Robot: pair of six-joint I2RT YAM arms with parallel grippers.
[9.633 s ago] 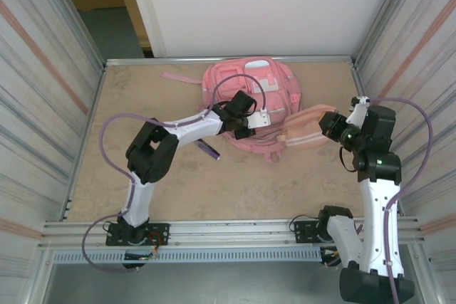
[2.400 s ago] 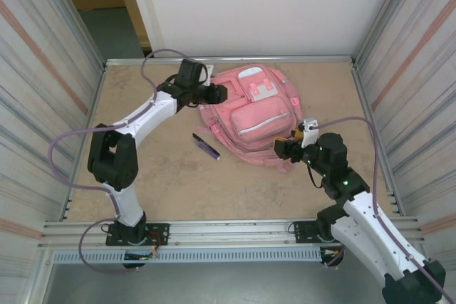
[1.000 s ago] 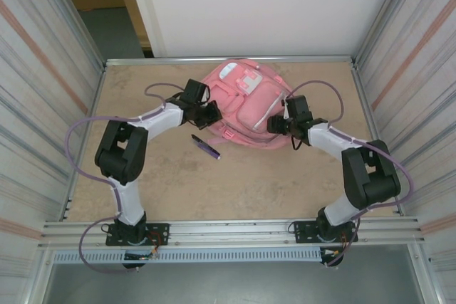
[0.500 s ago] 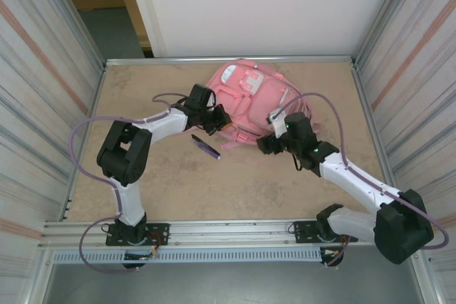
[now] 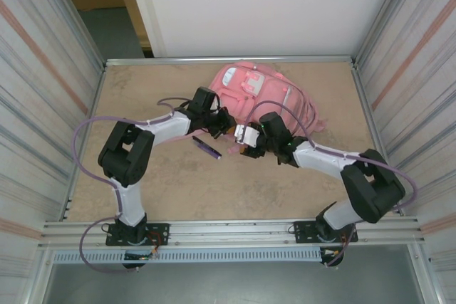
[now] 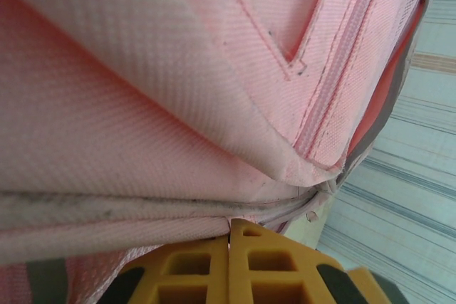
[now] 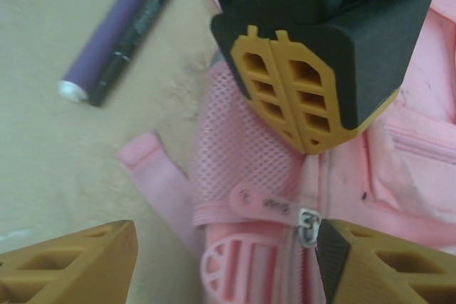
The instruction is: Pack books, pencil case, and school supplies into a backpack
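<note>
I am holding the right gripper spread wide at the backpack's near edge, with a zip pull sitting just inside one finger and nothing pinched. Just ahead of it, the left gripper is resting with its pads pressed together, tips against the backpack's seam. I cannot tell whether any fabric is caught there. The purple pen and black pen are lying side by side on the worktop, left of both grippers and just clear of the backpack.
</note>
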